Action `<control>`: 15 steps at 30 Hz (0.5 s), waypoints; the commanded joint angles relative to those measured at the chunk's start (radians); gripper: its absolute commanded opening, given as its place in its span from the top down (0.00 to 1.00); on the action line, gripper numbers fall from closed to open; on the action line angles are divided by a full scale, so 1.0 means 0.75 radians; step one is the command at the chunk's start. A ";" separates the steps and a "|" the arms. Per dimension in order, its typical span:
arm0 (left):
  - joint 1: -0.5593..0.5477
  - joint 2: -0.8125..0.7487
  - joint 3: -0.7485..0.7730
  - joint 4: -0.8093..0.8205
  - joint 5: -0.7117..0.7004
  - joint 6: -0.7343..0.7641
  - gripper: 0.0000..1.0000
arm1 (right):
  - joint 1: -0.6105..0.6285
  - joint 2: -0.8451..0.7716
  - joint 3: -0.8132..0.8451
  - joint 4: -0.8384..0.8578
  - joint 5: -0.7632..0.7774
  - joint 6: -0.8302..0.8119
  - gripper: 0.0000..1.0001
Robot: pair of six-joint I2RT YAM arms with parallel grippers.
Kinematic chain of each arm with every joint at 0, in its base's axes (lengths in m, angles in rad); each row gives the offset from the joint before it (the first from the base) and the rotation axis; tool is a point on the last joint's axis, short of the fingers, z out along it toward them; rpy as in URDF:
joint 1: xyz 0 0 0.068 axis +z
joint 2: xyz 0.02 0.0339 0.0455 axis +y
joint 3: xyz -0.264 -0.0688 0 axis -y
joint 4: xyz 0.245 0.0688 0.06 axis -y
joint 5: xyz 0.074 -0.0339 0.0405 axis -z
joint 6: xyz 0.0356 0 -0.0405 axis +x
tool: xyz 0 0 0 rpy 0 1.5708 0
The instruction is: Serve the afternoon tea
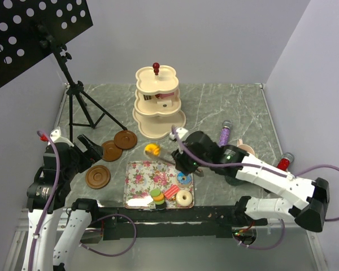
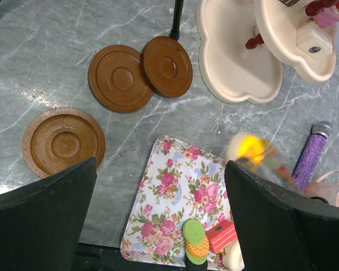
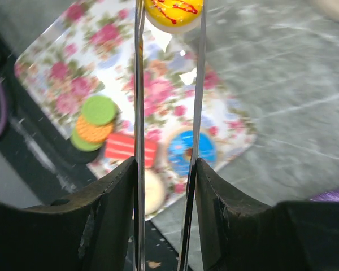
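My right gripper [image 3: 165,169] is shut on a pair of metal tongs [image 3: 138,113]. The tongs' tips pinch a yellow doughnut [image 3: 172,11] with red drizzle, in the air over the far edge of the floral tray [image 1: 147,175]. A blue doughnut [image 1: 184,179], a cream doughnut [image 1: 184,197], a red cake slice [image 1: 170,192] and stacked macarons [image 1: 156,196] lie on the tray. Three brown saucers [image 1: 98,176] [image 1: 111,151] [image 1: 125,139] sit left of it. The cream three-tier stand [image 1: 158,101] is behind. My left gripper [image 2: 161,164] hangs open beside the saucers, at their left.
A black music stand's tripod [image 1: 82,107] stands at the back left, close to the saucers. A purple microphone [image 1: 225,134], a pink mug [image 1: 246,148] and a dark mug [image 1: 233,155] sit behind my right arm. Walls close in the table's right side and back.
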 commanded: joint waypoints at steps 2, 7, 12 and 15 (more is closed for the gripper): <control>-0.001 0.015 0.028 0.039 -0.010 0.004 0.00 | -0.211 -0.066 0.036 0.008 -0.040 -0.087 0.57; -0.001 0.033 0.018 0.074 -0.004 0.004 0.00 | -0.316 0.005 0.072 0.086 -0.052 -0.096 0.57; -0.001 0.062 0.011 0.121 0.012 0.010 0.00 | -0.344 0.191 0.174 0.167 -0.013 -0.059 0.58; -0.001 0.078 0.013 0.127 0.004 0.039 0.00 | -0.348 0.299 0.232 0.217 0.021 -0.028 0.58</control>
